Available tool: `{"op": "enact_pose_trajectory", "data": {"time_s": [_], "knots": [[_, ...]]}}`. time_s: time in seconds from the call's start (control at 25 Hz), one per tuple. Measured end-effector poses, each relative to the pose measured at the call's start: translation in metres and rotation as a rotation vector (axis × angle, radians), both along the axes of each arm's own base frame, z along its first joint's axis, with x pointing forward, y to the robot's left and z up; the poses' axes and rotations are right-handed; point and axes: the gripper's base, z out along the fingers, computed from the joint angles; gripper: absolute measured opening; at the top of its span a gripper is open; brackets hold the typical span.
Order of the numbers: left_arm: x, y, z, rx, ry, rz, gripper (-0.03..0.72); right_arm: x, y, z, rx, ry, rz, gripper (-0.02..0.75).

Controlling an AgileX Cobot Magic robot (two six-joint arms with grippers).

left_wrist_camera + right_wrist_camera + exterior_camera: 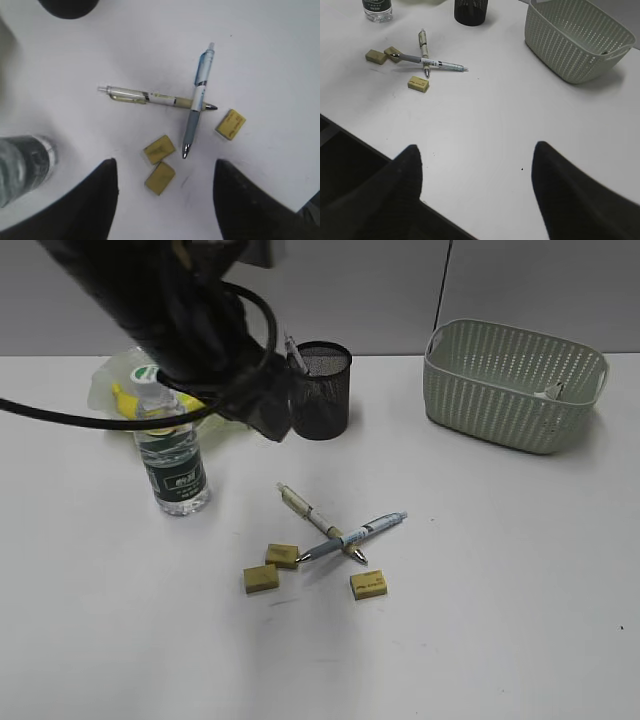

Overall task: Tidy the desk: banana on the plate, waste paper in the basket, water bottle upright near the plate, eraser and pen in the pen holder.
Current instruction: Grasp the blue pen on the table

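The water bottle [172,465] stands upright in front of the plate [112,375], which holds the banana [126,400]. A scrap of waste paper [550,392] lies inside the basket [515,385]. Two crossed pens [312,514] [358,534] and three yellow erasers [282,556] [261,578] [368,584] lie on the desk [480,580] in front of the pen holder [322,390]. My left gripper [165,161] is open and empty, high above the erasers [159,149]. My right gripper [476,145] is open and empty over the desk's near edge.
The left arm [190,320] crosses the top left of the exterior view, partly hiding the plate. A white pen-like tip [293,355] sticks out of the pen holder. The basket [575,40] stands at the far right.
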Motion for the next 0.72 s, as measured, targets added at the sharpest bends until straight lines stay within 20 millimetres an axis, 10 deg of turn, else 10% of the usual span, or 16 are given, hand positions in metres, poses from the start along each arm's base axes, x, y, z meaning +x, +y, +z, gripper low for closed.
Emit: {"op": "enact_pose_trajectory", "data": {"time_s": [0.72], "knots": [[0.064, -0.110, -0.092, 0.238, 0.173, -0.141, 0.456, 0.000, 0.000, 0.000, 0.000, 0.000, 0.000, 0.542]]}}
